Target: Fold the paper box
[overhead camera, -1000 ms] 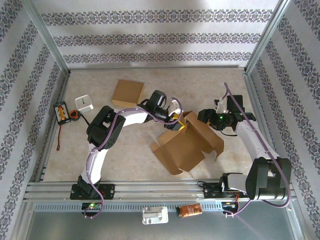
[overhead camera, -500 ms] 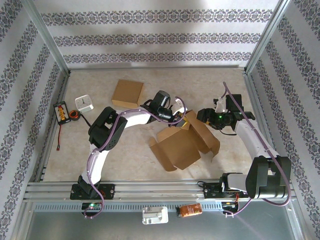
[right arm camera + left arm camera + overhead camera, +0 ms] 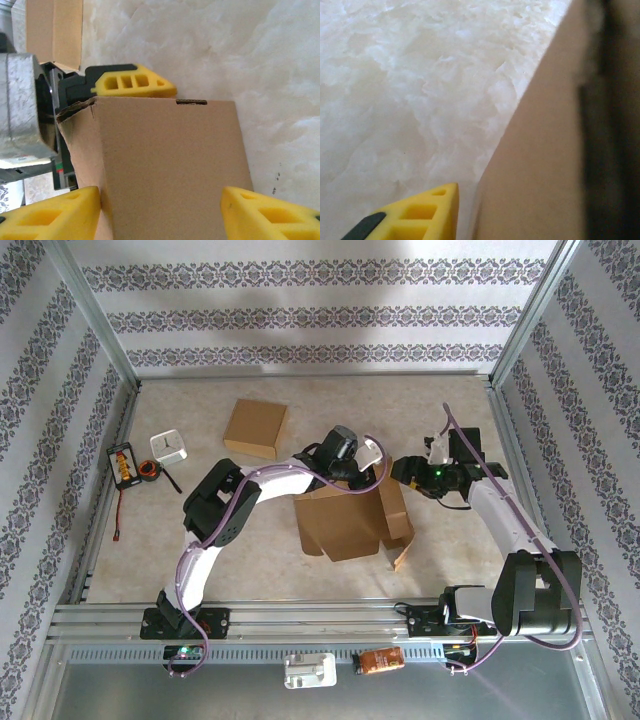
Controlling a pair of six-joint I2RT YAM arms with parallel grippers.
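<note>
The brown paper box (image 3: pixel 345 520) lies partly folded at the table's middle, its back panel raised. My left gripper (image 3: pixel 362 464) sits at that panel's far top edge and is shut on it. In the left wrist view one yellow finger (image 3: pixel 420 215) shows beside the cardboard (image 3: pixel 550 165), which hides the other. My right gripper (image 3: pixel 402 473) is open at the box's right side. In the right wrist view its fingertips (image 3: pixel 50 212) stand wide on either side of a cardboard panel (image 3: pixel 170 160), and the left gripper's yellow finger (image 3: pixel 135 85) lies along the panel's top edge.
A second, folded brown box (image 3: pixel 256 427) rests at the back left. A white timer (image 3: pixel 170 446), an orange-and-black device (image 3: pixel 124 463) and a tape roll (image 3: pixel 148 471) lie near the left rail. Metal frame posts border the table.
My left gripper has shut on the box's edge and moved right and farther back. The box, already partly folded, has turned and drawn in somewhat. The right arm has barely moved.
</note>
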